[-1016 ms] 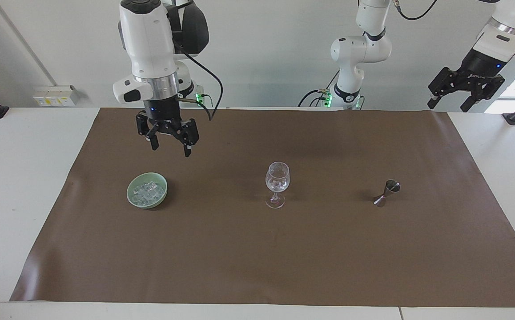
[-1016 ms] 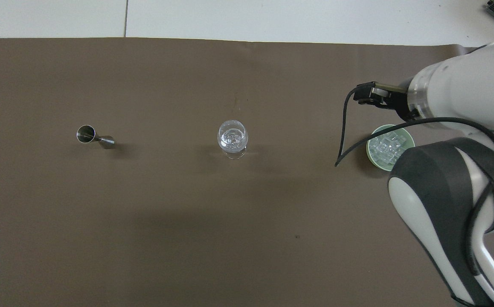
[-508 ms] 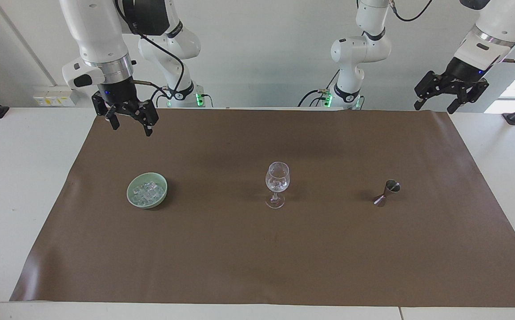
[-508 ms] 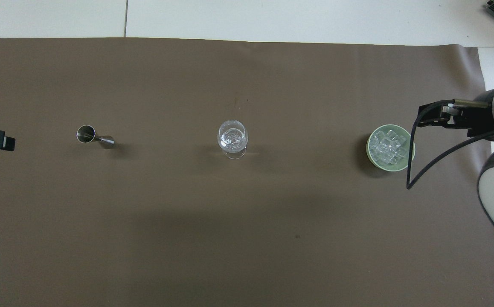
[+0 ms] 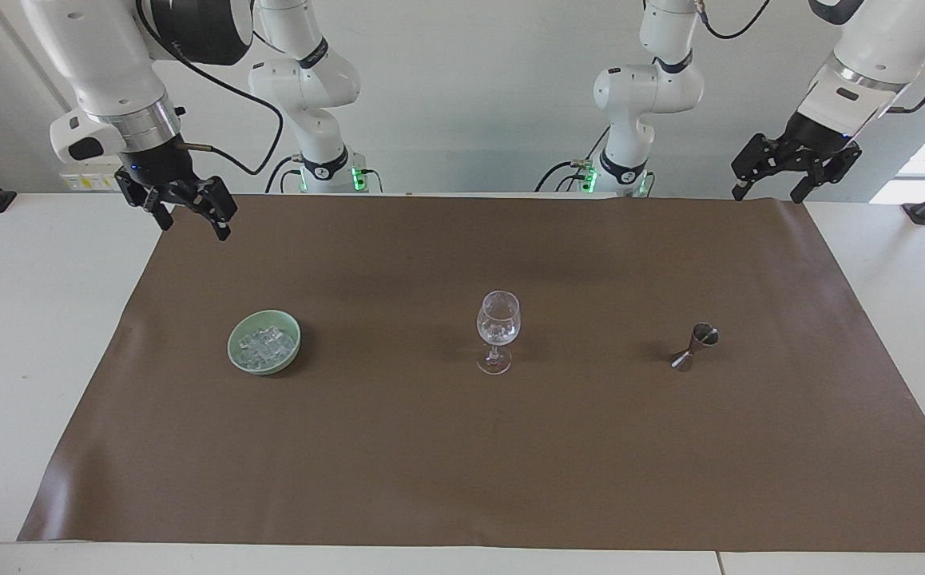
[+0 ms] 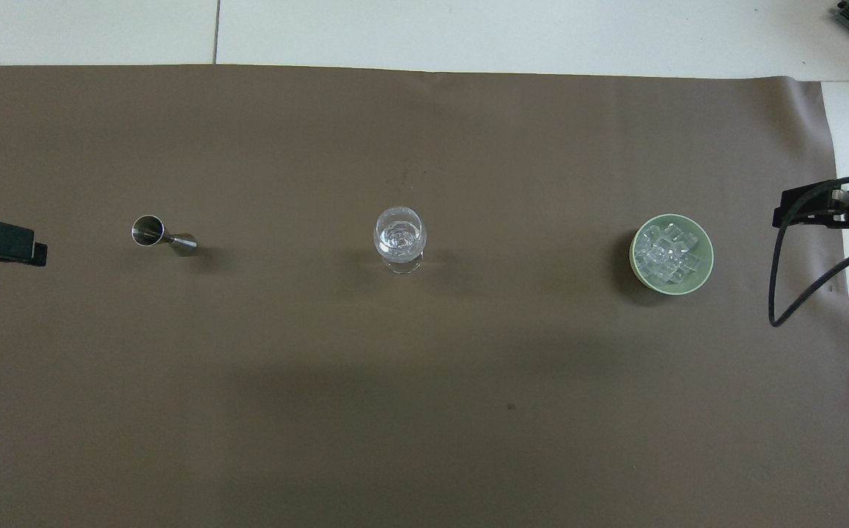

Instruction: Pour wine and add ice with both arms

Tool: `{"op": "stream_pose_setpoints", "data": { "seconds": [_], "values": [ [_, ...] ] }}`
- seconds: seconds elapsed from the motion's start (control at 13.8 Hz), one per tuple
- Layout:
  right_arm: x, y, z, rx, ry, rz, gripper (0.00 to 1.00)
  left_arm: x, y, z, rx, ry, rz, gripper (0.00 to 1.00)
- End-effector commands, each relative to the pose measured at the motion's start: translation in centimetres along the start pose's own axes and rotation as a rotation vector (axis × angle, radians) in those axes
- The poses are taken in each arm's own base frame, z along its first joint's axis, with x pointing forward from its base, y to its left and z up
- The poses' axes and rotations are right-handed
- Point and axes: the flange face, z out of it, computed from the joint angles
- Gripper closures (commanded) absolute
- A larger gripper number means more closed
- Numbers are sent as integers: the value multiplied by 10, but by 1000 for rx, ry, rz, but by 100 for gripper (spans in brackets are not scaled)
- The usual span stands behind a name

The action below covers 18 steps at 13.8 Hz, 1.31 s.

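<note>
A clear wine glass stands upright at the middle of the brown mat; something glints in its bowl, and I cannot tell what. The ice lies heaped in a pale green bowl toward the right arm's end. A small metal jigger stands toward the left arm's end. My right gripper hangs open and empty over the mat's edge at the right arm's end. Over the mat's other end my left gripper is also open and empty. No wine shows.
The brown mat covers most of the white table. A black cable loops down from the right wrist. The white bases of my two arms stand at the table's robot edge.
The right gripper has swung away from above the bowl toward its own end of the table and the robots' edge. The left gripper has drifted a little inward. Both stayed open.
</note>
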Motion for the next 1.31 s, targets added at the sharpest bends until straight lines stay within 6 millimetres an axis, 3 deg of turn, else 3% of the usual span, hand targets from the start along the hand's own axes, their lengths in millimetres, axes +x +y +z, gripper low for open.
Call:
{"op": "stream_pose_setpoints", "data": {
  "seconds": [0.0,0.15,0.22,0.36,0.51,1.23],
  "values": [
    [-14,2,-17,24,9,-16,0,-16,-5,4,17,-12,-24,0],
    [-32,-5,11,27,-26,-25,0,-18,-7,5,19,-23,-21,0],
    [-27,-5,-6,40,9,-28,0,-20,-8,4,18,-30,-23,0],
    [-30,-11,-9,43,-18,-30,0,-20,-12,2,20,-38,-26,0],
    [-36,-7,-30,92,-76,-14,0,-19,-18,-5,70,-27,0,0],
    [-30,-5,-28,21,-30,-84,0,-24,-9,6,71,-40,17,0]
  ]
}}
